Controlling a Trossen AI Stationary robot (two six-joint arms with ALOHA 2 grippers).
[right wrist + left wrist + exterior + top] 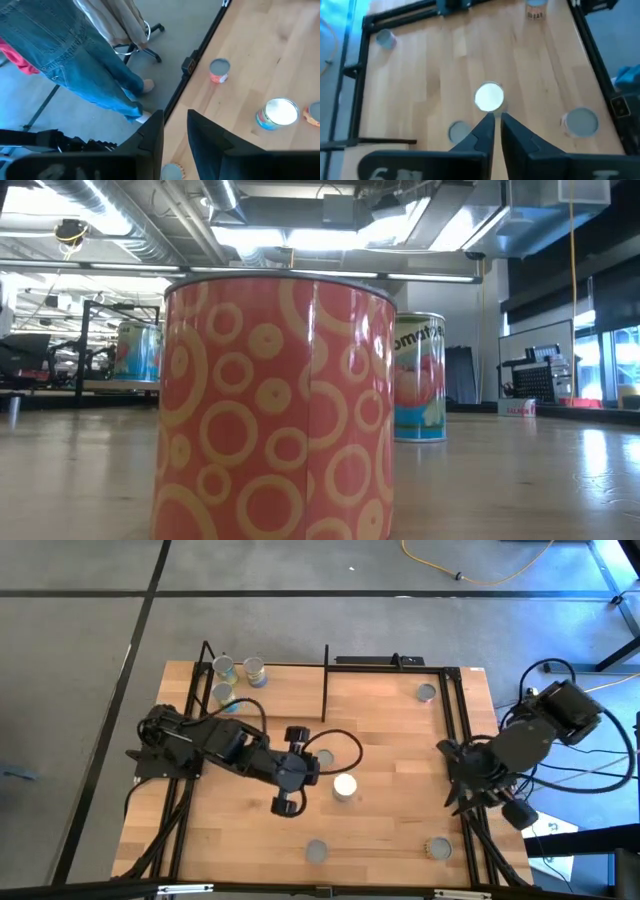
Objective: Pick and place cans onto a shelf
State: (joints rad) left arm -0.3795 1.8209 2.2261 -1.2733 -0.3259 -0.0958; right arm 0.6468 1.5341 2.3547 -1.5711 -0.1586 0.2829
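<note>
Table (390, 790): can (344, 786) just ahead of left pincer (318, 778).

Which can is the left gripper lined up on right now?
The can with the bright, shiny top at mid-table, just ahead of the left gripper. The duller grey-topped cans, like the one behind the gripper and the near-edge one, sit off its line.

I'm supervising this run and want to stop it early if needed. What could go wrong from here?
1. The left gripper points at the bright-topped can with its fingers only narrowly apart, less than the can's width. Descending like this could shove or tip it.
2. A grey-topped can sits close beside it and might get bumped.
3. A person stands near the waiting right gripper at the table's edge.
</note>
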